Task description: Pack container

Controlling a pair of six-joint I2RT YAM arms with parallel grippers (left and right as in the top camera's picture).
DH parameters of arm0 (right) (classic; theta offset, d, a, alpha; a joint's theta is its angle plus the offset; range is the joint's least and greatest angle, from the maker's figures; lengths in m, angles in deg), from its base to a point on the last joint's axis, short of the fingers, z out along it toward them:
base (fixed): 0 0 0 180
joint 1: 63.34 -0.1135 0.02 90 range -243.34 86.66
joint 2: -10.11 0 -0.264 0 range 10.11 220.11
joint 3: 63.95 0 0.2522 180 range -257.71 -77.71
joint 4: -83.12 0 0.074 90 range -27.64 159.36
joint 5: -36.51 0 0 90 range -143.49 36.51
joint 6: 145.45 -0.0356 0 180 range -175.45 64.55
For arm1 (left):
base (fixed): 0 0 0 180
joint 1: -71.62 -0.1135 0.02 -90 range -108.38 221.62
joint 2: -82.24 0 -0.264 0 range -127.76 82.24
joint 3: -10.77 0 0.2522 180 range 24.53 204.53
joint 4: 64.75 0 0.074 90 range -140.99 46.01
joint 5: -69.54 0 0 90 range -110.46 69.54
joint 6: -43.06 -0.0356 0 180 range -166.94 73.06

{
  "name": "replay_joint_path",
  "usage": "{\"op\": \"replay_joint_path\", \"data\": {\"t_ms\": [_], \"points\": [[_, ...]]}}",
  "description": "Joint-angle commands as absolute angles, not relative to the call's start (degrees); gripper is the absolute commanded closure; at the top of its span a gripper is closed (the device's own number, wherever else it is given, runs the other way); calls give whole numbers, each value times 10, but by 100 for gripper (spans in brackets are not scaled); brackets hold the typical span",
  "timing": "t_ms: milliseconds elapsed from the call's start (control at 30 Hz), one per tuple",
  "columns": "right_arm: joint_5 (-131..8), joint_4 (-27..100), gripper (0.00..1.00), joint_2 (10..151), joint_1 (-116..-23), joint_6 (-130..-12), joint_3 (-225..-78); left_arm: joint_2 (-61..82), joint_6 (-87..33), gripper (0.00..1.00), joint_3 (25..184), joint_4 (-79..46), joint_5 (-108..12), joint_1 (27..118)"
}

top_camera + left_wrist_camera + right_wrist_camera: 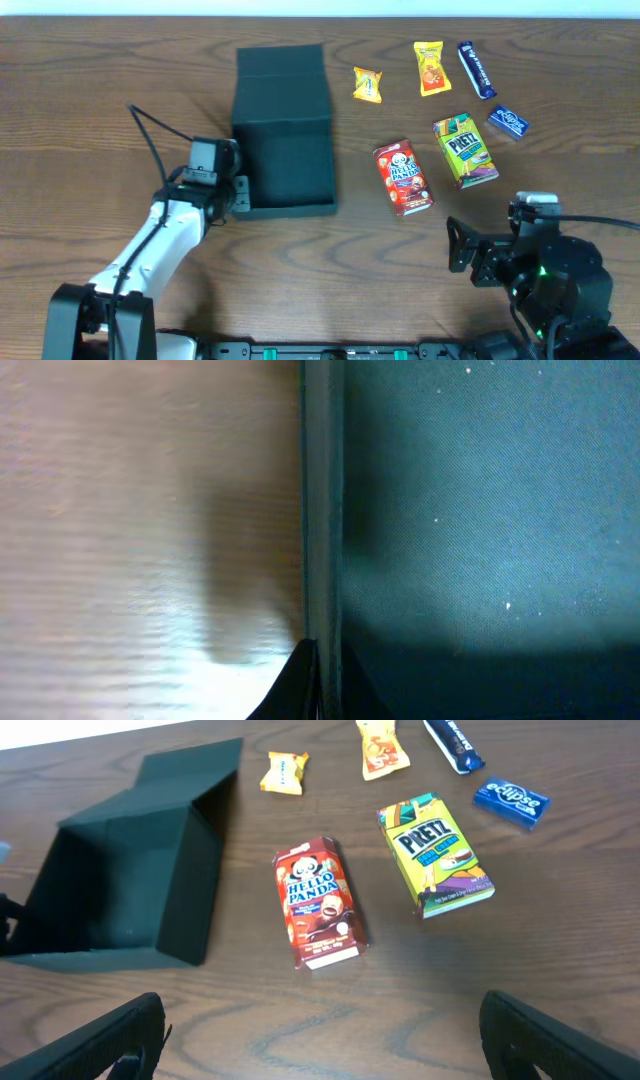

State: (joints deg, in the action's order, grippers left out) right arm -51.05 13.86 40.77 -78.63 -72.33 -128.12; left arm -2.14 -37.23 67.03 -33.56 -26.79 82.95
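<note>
The container (290, 209) is a matte black square box, open, its flap lid lying back toward the far edge. It also shows in the right wrist view (195, 880), and its inside looks empty. My left gripper (238, 196) is at the box's front-left corner. In the left wrist view the fingers (322, 695) are shut on the thin left wall (322, 510), one on each side. My right gripper (455, 250) is open and empty near the front right, its fingers wide apart (320, 1040) over bare table.
Snacks lie right of the box: a red Hello Panda box (402, 177), a green Pretz box (465, 150), a small yellow candy (368, 85), an orange packet (432, 67), a dark blue bar (476, 69) and a blue Eclipse pack (508, 122).
</note>
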Motion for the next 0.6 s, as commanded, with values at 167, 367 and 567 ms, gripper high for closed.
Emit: {"op": "replay_joint_path", "data": {"t_ms": [167, 367, 567], "points": [[-503, 132, 1, 408, -783, -712, -1290, -24, -342, 94, 669, -354, -245, 878], [-503, 128, 1, 408, -783, -712, -1290, -28, -320, 94, 669, -355, -250, 879], [-503, 127, 1, 408, -783, -712, -1290, -28, -305, 94, 669, -378, -250, 912]]}}
